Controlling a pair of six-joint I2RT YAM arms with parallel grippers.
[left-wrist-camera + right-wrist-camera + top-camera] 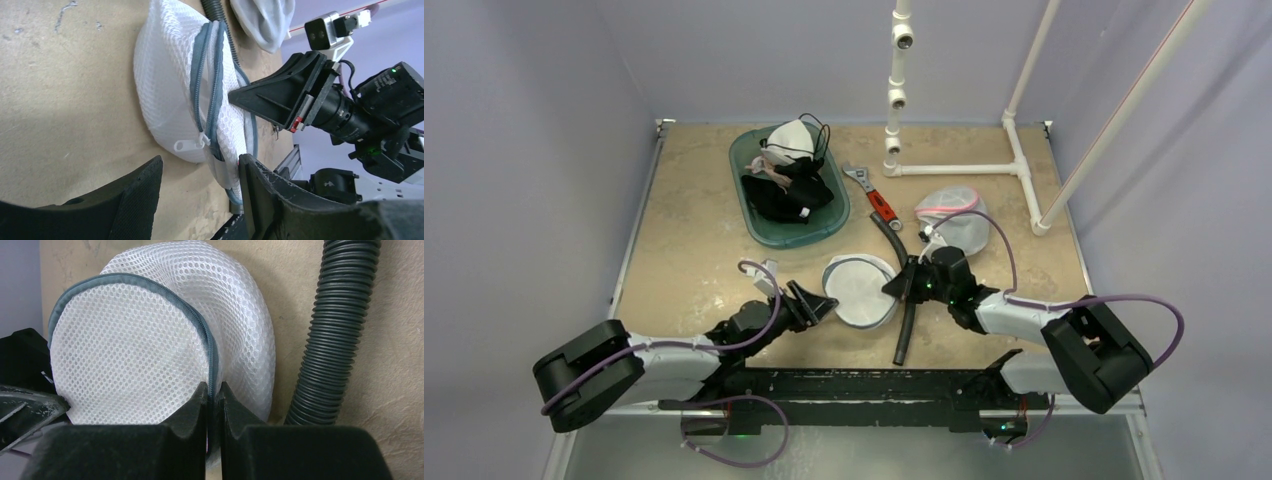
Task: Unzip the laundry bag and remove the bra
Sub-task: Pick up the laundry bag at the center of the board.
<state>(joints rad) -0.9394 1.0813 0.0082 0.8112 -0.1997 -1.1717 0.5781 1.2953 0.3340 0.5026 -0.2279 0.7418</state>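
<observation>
The laundry bag (860, 288), a round white mesh pouch with a grey zipper, lies on the table between both arms. My right gripper (214, 390) is shut on the bag's grey zipper edge (210, 355); its black tip also shows in the left wrist view (235, 95). My left gripper (200, 172) stands open at the bag's near-left side. The white zipper pull (187, 145) hangs just ahead of the gap, and the right finger (260, 185) touches the bag's seam. The zipper looks partly open beyond the pull. The bra is hidden.
A black corrugated hose (904, 300) lies right beside the bag, under my right arm. Behind are a red-handled wrench (871, 190), a green tub (749, 215) of black and white clothes, a second mesh bag (954, 215) and a white pipe frame (964, 168).
</observation>
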